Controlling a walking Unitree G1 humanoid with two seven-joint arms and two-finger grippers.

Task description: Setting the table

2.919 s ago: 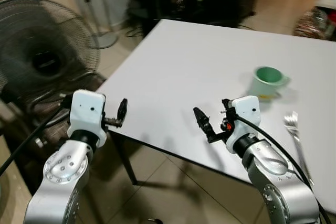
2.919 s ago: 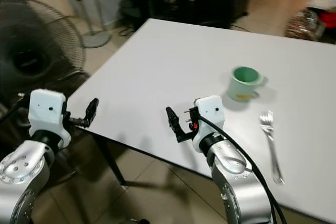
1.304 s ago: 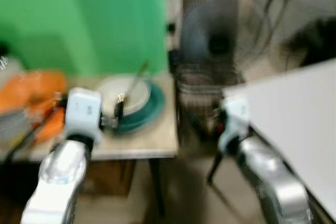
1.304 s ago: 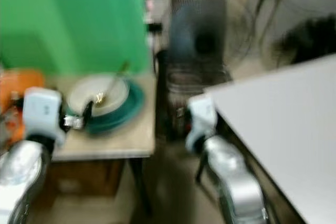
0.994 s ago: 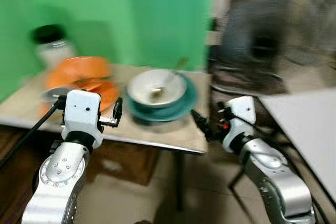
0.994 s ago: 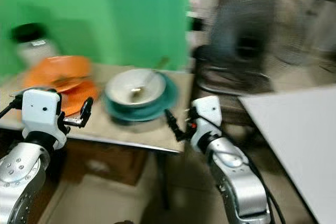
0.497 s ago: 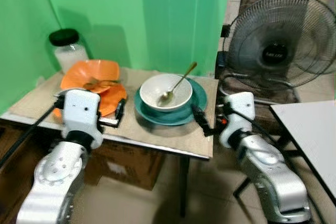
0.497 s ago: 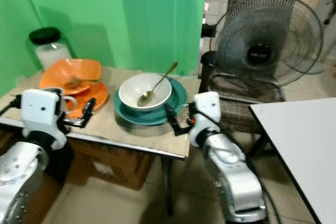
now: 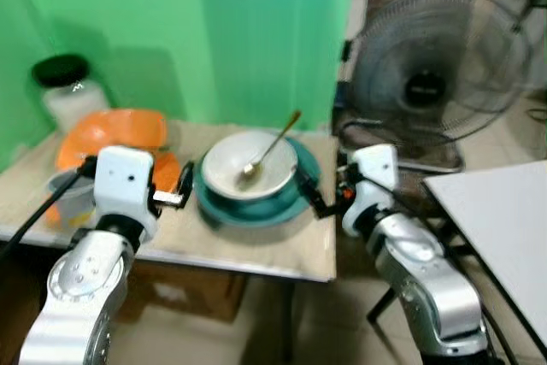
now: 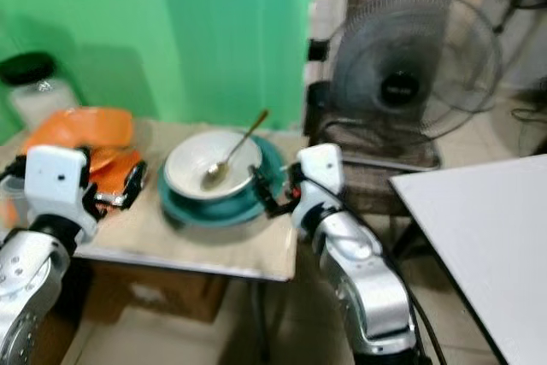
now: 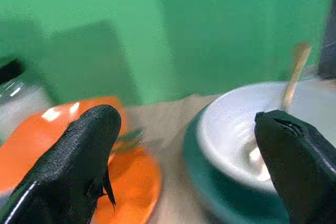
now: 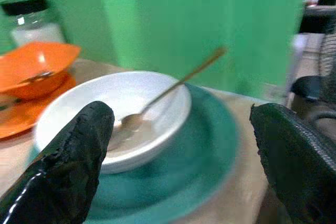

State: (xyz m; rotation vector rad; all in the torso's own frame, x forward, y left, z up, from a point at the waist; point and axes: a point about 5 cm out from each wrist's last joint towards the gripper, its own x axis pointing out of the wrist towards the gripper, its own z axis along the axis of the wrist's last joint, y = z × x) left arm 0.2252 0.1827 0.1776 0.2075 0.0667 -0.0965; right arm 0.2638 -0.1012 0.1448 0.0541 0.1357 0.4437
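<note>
A low beige counter stands against a green wall, with a dark standing fan on the far side of it from the orange dishes and the corner of a white table beyond the fan. At the fan-side end of the counter sits a white bowl on a teal plate, a gold-handled spoon leaning inside the bowl. Away from the fan, beside the bowl, an orange bowl rests on an orange plate, with a black-lidded jar behind them; the picture is a little soft, so what lies in the orange bowl is unclear. The left pincer hovers between the orange plate and the teal plate, its fingers spread wide and gripping nothing. The right pincer hangs at the teal plate's fan-side rim, likewise wide and empty. Both silver forearms are raised and bent inward toward the bowl.
</note>
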